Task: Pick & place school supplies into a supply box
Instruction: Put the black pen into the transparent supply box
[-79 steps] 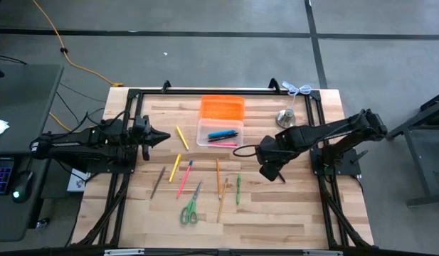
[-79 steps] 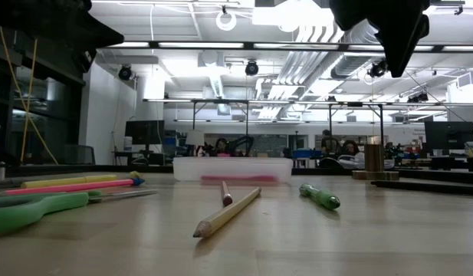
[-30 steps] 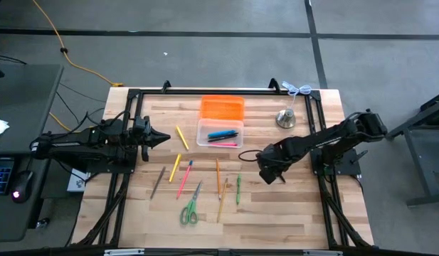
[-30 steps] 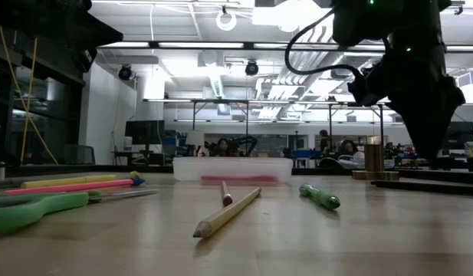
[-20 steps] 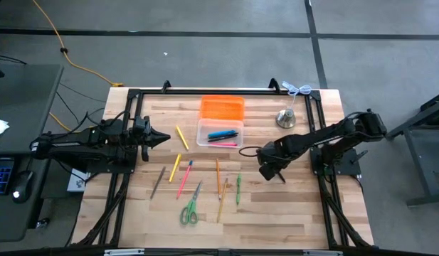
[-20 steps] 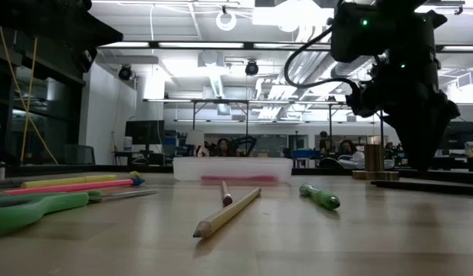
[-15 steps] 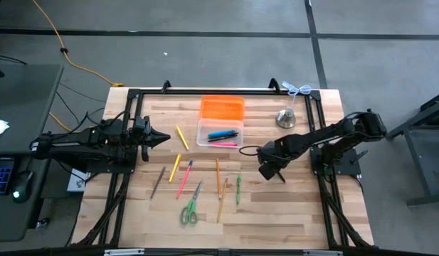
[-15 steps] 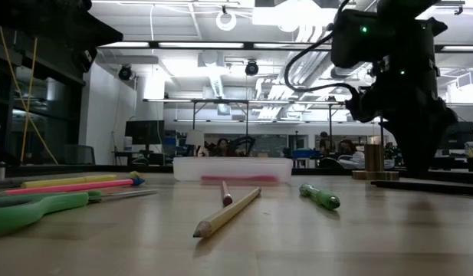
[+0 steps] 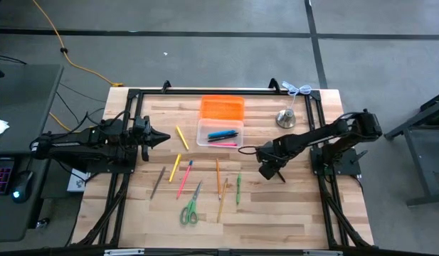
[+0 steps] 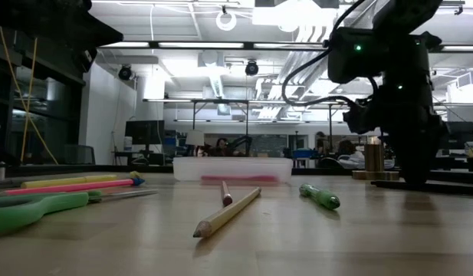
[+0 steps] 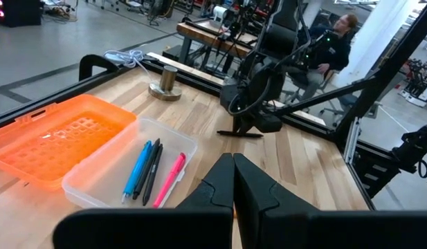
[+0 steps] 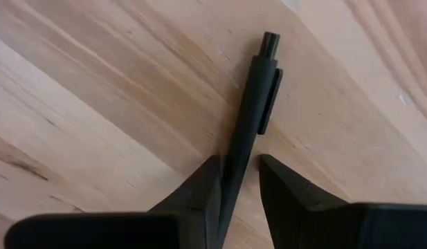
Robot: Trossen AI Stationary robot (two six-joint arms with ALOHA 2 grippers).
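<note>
We identify the setting as a robotics laboratory or engineering workshop. The butcher-block desk [image 9: 297, 206] is fitted with a black metal frame [image 9: 205, 91] along its edges and stands on a grey concrete floor [image 9: 205, 50] marked with dark lines. A yellow cable [image 9: 70, 60] runs across that floor. In the low view, we see an open industrial ceiling with exposed ducts [image 10: 297, 65] and strip lights [image 10: 190, 44]. Further workbenches [image 10: 251, 165] carry monitors [image 10: 140, 132] and equipment; seated people [image 10: 221, 146] appear there, although the distance leaves details unclear. The left wrist view shows another person [image 11: 338, 41] seated near metal-framed benches [image 11: 206, 34].
</note>
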